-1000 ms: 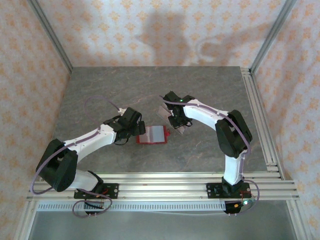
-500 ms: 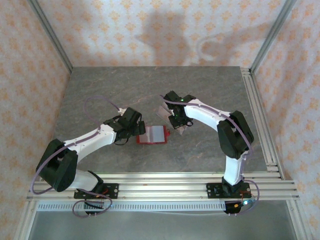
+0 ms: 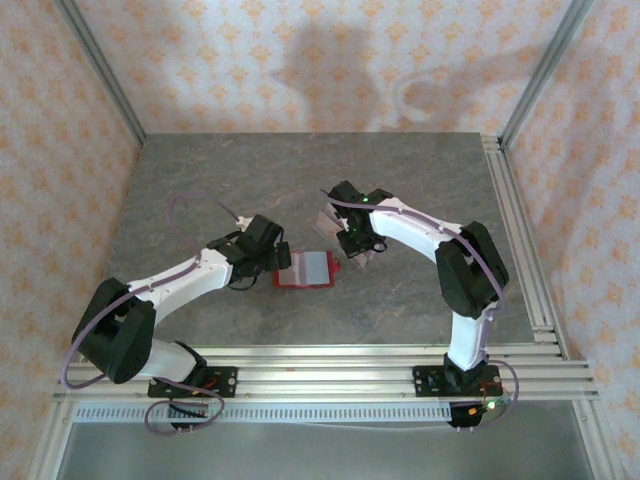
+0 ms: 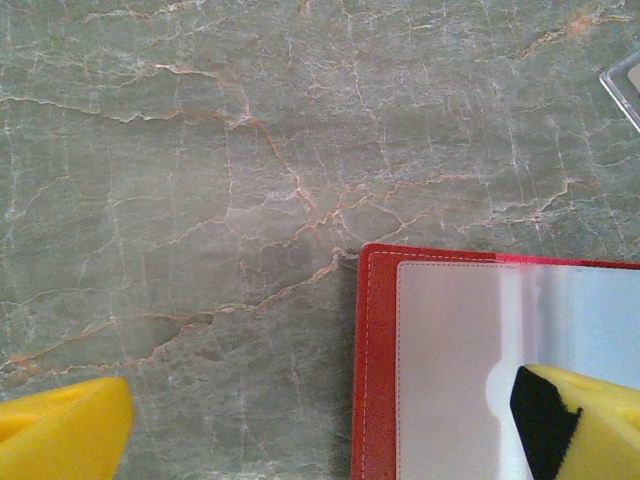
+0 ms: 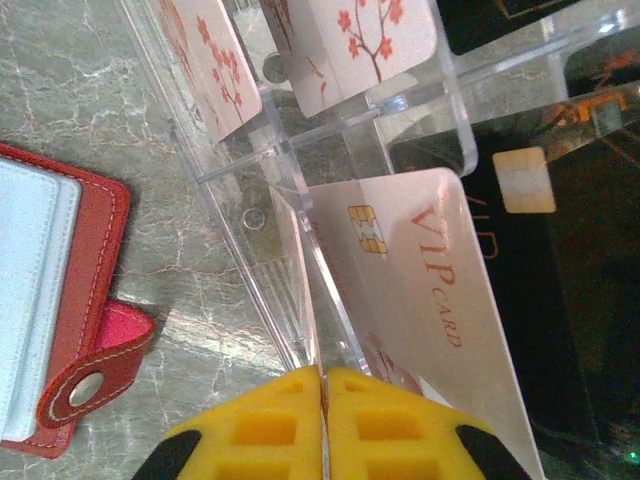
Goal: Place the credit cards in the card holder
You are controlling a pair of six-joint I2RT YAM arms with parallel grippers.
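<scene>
Grey marbled table point(image 3: 200, 180), patterned walls point(image 3: 300, 60). Open wallet point(image 3: 305, 270); rack point(image 5: 250, 215) holds cards point(image 5: 420, 260); left gripper point(image 3: 283, 258) spread, right gripper point(image 5: 322, 385) pressed together.

**Mia:** What do the walls point(image 3: 200, 60) look like?

**Ben:** They are pale pink, with little orange flower shapes all over. They stand on three sides.

**Mia:** And the table top point(image 3: 300, 180)?

**Ben:** It is grey-green like stone. Thin orange and white cracks point(image 4: 250, 130) run through it.

**Mia:** What are the shiny sticks?

**Ben:** Those are silver metal posts point(image 3: 100, 70). One goes up in each far corner. Silver rails point(image 3: 330, 365) lie along the near edge, and side rails point(image 3: 517, 230) run down the right.

**Mia:** Is it bright?

**Ben:** Yes, bright and soft. Dark, blurry shadows point(image 3: 330, 70) fall on the back wall.
</scene>
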